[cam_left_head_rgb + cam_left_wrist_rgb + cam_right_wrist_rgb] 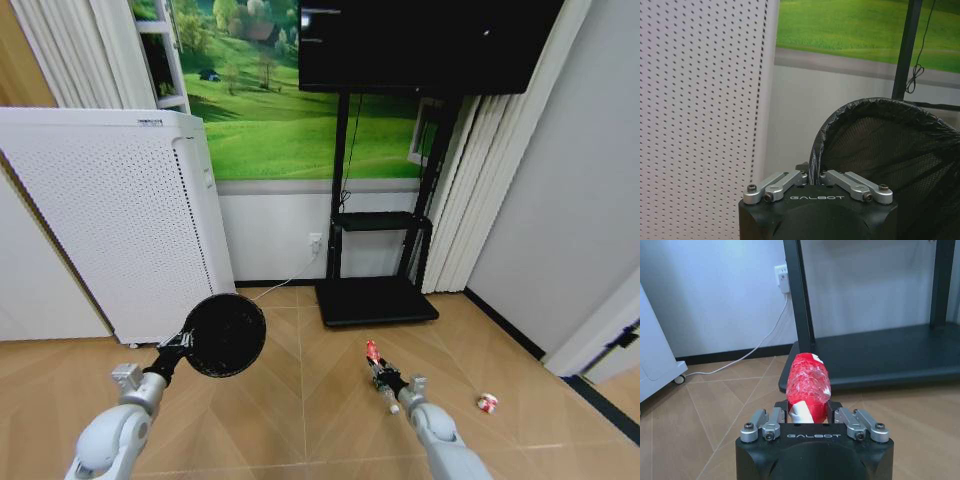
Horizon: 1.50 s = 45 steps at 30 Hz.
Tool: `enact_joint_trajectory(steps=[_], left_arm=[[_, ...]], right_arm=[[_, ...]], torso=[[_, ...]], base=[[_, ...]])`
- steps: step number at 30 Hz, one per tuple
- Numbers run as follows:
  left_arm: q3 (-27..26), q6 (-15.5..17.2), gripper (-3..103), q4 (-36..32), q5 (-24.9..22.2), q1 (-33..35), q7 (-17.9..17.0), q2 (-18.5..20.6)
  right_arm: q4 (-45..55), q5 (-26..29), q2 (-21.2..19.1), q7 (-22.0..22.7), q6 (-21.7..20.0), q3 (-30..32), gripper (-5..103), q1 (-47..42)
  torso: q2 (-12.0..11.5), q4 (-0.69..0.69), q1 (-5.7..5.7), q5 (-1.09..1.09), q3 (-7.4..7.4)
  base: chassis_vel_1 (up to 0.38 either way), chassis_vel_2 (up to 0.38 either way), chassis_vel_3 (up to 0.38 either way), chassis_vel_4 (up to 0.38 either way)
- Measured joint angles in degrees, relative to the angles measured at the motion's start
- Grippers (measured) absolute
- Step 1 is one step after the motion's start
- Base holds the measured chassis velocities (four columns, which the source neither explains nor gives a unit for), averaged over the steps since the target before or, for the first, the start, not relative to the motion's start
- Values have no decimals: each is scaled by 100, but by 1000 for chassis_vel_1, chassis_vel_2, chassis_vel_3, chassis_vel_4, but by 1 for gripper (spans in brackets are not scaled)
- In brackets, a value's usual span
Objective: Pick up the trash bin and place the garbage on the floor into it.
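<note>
1. Perforated white cabinet (pixel 110 220) standing against the wall, beyond and to the outer side of the left gripper; seen close up in the left wrist view as a dotted white panel (pixel 700 100).
2. Black TV stand (pixel 375 290) with a dark screen on top, ahead of the right gripper, its flat base plate (pixel 890 352) resting on the wooden floor (pixel 300 400) just past the held piece.
3. Black mesh trash bin (pixel 224 335) held up off the floor at the tip of the left gripper (pixel 185 343), tipped so the round mouth faces the head camera; rim lined with a black bag, visible in the left wrist view (pixel 880 145).
4. Left gripper (pixel 813 175) pinched tight on the bin's rim, one finger on each side of the wall.
5. Right gripper (pixel 386 378) raised above the floor, across from the bin and apart from it, clamped on a crumpled red-and-white bottle (pixel 808 385) that sticks straight out past the fingertips.
6. Red-and-white can (pixel 487 403) lying on the floor, off to the outer side of the right gripper and well apart from it.
</note>
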Motion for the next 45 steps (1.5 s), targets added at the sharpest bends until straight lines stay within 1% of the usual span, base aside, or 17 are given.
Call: enact_joint_trajectory(steps=[1,2,5,6,9,13,16,17,21,22,26,28,30,31,33,38,45], left_arm=[[176,9,4,157,0,-148,-28,34],[176,9,4,157,0,-148,-28,34],[501,31,4,418,-6,-408,-63,53],[501,31,4,418,-6,-408,-63,53],[816,69,4,732,-22,-683,-130,-28],[1063,82,4,1035,14,-881,-150,-105],[1330,82,4,1313,95,-1093,-164,-156],[1330,82,4,1313,95,-1093,-164,-156],[1962,75,4,1842,133,-1645,-228,-318],[1962,75,4,1842,133,-1645,-228,-318],[2456,58,4,2183,184,-2100,-240,-434],[2524,58,4,2233,183,-2169,-239,-461],[2786,58,4,2448,183,-2402,-241,-593],[2786,58,4,2448,183,-2402,-241,-593],[3122,57,4,2629,135,-2605,-238,-720],[3544,47,4,2960,123,-2867,-222,-924],[3752,37,4,3298,134,-3064,-219,-1246]], right_arm=[[122,132,-238,-21,34,-7,39,-49],[122,132,-238,-21,34,-7,39,-49],[473,412,-664,-21,51,89,39,-214],[473,412,-664,-21,51,89,39,-214],[827,694,-942,-4,98,314,39,-443],[1098,856,-1058,9,130,372,39,-563],[1366,923,-1100,33,149,358,39,-666],[1366,923,-1100,33,149,358,39,-666],[2083,973,-1128,36,170,359,39,-1056],[2083,973,-1128,36,170,359,39,-1056],[2711,987,-1211,33,162,305,38,-1360],[2784,984,-1224,27,159,290,38,-1387],[3075,946,-1262,13,105,183,38,-1456],[3075,946,-1262,13,105,183,38,-1456],[3225,846,-1263,9,17,-25,38,-1384],[3274,685,-1138,14,-117,-332,38,-1051],[3292,577,-1021,41,-233,-726,38,-783]], torso=[[0,-2,0,1,0],[0,-2,0,1,0],[0,-2,0,-2,0],[0,-2,0,-2,0],[0,-3,0,-3,0],[0,-2,0,0,0],[0,2,0,-1,0],[0,2,0,-1,0],[0,-3,0,0,0],[0,-3,0,0,0],[0,-2,0,-1,0],[0,-2,0,-1,0],[0,-2,0,0,0],[0,-2,0,0,0],[0,-2,0,-2,0],[0,0,0,0,0],[0,-1,0,-1,0]], base=[[0,0,0,0],[0,0,0,0],[0,0,0,0],[0,0,0,0],[0,0,0,0],[0,0,0,0],[0,0,0,0],[0,0,0,0],[0,0,0,0],[0,0,0,0],[0,0,0,0],[0,0,0,0],[0,0,0,0],[0,0,0,0],[0,0,0,0],[0,0,0,0],[0,0,0,0]])
